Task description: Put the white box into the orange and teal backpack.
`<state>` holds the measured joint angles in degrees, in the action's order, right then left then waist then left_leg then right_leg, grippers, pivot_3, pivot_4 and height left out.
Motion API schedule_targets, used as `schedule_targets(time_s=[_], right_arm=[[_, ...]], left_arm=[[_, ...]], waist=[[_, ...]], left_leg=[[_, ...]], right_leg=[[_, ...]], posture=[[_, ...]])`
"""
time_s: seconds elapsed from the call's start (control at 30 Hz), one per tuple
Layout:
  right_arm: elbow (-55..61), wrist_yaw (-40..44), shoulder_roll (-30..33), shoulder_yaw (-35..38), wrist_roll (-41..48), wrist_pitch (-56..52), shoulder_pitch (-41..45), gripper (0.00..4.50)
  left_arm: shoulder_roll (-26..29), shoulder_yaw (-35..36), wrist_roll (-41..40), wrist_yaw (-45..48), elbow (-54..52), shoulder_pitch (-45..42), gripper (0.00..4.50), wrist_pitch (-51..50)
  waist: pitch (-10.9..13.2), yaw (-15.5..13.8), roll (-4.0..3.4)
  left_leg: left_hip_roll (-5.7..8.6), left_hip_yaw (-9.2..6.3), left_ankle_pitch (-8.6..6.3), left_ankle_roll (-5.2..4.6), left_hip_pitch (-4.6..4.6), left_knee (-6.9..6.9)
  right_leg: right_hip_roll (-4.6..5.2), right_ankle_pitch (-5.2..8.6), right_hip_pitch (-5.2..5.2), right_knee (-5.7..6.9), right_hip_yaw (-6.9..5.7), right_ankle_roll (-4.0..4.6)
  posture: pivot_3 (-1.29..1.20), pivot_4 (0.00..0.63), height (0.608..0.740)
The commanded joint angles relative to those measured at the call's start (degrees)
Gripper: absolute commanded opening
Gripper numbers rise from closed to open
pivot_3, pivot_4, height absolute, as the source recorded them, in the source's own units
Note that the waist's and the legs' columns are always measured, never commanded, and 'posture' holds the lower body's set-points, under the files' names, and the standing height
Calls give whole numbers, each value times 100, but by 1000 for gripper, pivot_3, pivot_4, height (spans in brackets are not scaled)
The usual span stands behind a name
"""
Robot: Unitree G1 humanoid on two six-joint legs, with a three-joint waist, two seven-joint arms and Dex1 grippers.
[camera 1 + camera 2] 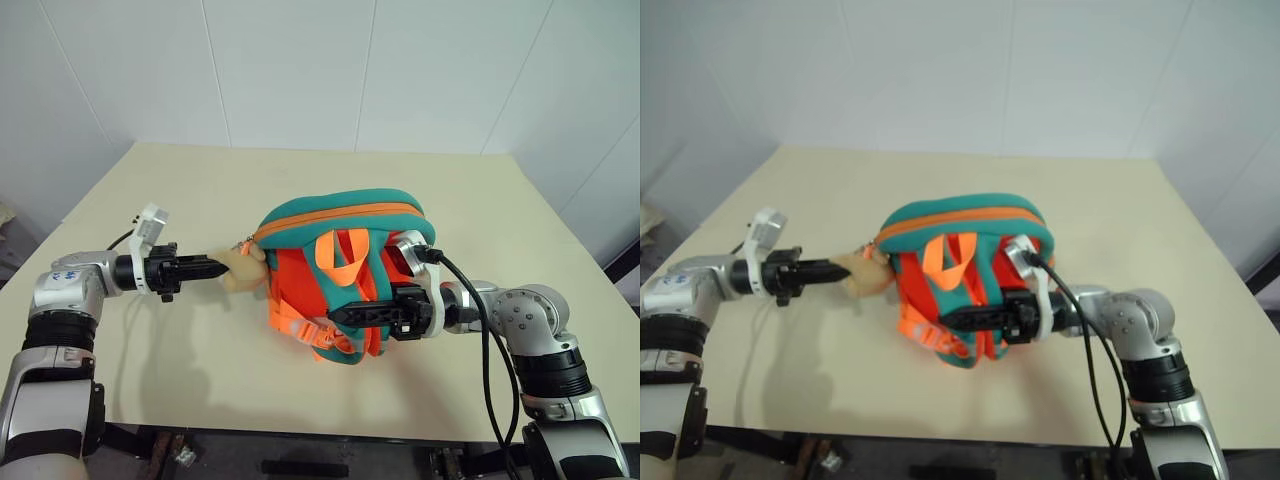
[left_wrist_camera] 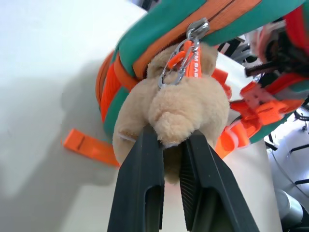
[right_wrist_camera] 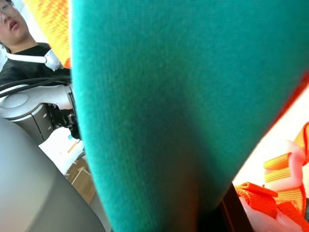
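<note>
our right gripper [image 1: 345,312], nearest us, has its jaws pinched on the teal strap fabric at the backpack's near side, steadying the orange and teal backpack [image 1: 340,275] above the cream bench [image 1: 200,340]. our left gripper [image 1: 215,267] reaches in level from the left with its jaws clamped on the tan plush charm [image 2: 174,108], which hangs by a metal ring [image 2: 171,72] from the zipper pull [image 2: 197,29] at the end of the orange zipper line. the zip looks closed along the top.

we judge the pack soft and light: it will sag and swing unless one hand keeps it braced. the charm is squashy, so pulling through it will stretch before the slider moves; a bite closer to the ring would give surer control. the white box is not something we can place from here, so the bag needs opening first. beyond the pack the bench runs to a pale wall.
</note>
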<state>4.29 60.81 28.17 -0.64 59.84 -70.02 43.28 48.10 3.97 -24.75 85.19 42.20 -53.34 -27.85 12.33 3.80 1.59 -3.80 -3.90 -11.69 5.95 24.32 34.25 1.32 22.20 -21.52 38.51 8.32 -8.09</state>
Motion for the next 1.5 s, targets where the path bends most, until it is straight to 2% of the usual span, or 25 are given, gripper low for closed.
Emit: schedule_targets(time_s=[0.03,0.33,0.6,0.93,1.13,1.2,1.37,1.4,1.43,1.5], right_arm=[[159,16,-67,128,180,32,4,56],[153,26,-80,146,175,21,22,56],[226,-15,-56,193,227,-10,-14,56],[273,-106,-91,213,286,0,-67,56],[256,-135,-119,204,317,6,-60,56],[233,-138,-150,183,309,18,-43,56],[186,-165,-167,247,394,-53,44,56],[177,-187,-168,270,409,-56,69,710],[204,-148,-142,302,462,-59,107,942],[280,-140,-114,310,397,81,138,1701]], left_arm=[[307,163,230,-41,148,-163,191,390],[455,-266,1347,-552,1007,-524,191,1961],[39,-691,2036,-1111,1432,-773,191,3076],[-438,-950,2327,-1081,1264,-718,191,3388],[-412,-1228,2573,-896,908,-457,191,3586],[-437,-1164,2421,-760,706,-310,191,3451],[-412,-493,1608,-580,98,-296,191,2922],[-372,-421,1543,-564,-30,-261,864,2835],[-268,-367,1473,-468,-233,-183,1057,2679],[-95,-286,1421,-377,-534,-38,1770,2576]], waist=[[0,18,0],[0,99,0],[0,77,0],[0,70,0],[0,59,0],[-1,57,-1],[0,45,0],[0,46,0],[0,47,0],[0,52,0]], left_leg=[[0,0,0,0,0,-3],[0,0,1,1,-1,-6],[0,0,1,1,-1,-5],[1,0,1,1,-1,-1],[1,0,1,0,-1,1],[1,0,1,1,-1,0],[1,0,1,0,-1,2],[1,0,1,0,0,2],[1,0,1,0,0,1],[1,0,1,1,0,-3]], right_leg=[[0,0,0,-4,0,0],[1,1,1,-5,-1,1],[1,1,2,-6,-1,0],[1,0,3,-1,-1,0],[1,0,4,1,-1,0],[1,1,5,0,0,0],[1,1,4,3,-1,0],[1,1,4,2,-1,0],[1,1,4,1,-1,0],[1,1,3,-1,-1,0]], posture=[[0,150,740],[0,150,740],[0,150,740],[0,150,740],[0,150,740],[0,150,740],[0,150,740],[0,150,740],[0,150,740],[0,150,740]])
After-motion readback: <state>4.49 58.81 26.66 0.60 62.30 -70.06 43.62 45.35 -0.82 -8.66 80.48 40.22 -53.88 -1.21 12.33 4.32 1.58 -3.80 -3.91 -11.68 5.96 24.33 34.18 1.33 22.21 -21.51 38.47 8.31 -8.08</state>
